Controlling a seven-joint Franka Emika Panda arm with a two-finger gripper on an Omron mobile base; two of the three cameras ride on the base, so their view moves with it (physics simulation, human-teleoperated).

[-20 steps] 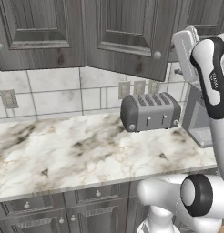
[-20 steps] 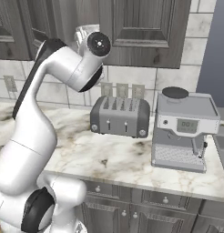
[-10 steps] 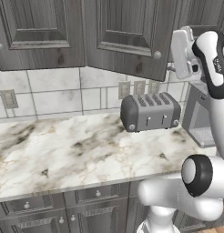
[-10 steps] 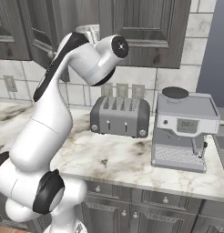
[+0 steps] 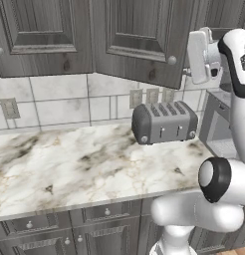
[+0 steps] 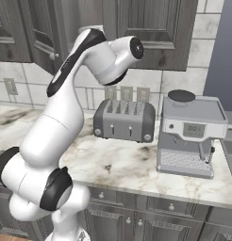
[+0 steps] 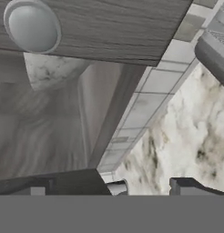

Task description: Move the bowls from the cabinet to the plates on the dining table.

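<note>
Two finger tips (image 7: 181,184) of the claw (image 7: 149,185) stand wide apart, holding nothing. Over the last second the arm has swung the hand up and left, towards the cabinet (image 5: 139,35). It now sits just right of the ajar door's knob (image 7: 32,25). Under the door's lower edge a mottled grey-white patch (image 7: 50,70) shows inside, possibly one of the bowls, though I cannot be sure. Below stand the toaster (image 5: 164,122) and the counter (image 5: 69,164). No bowl has been fetched yet; the door likely needs opening wider.
</note>
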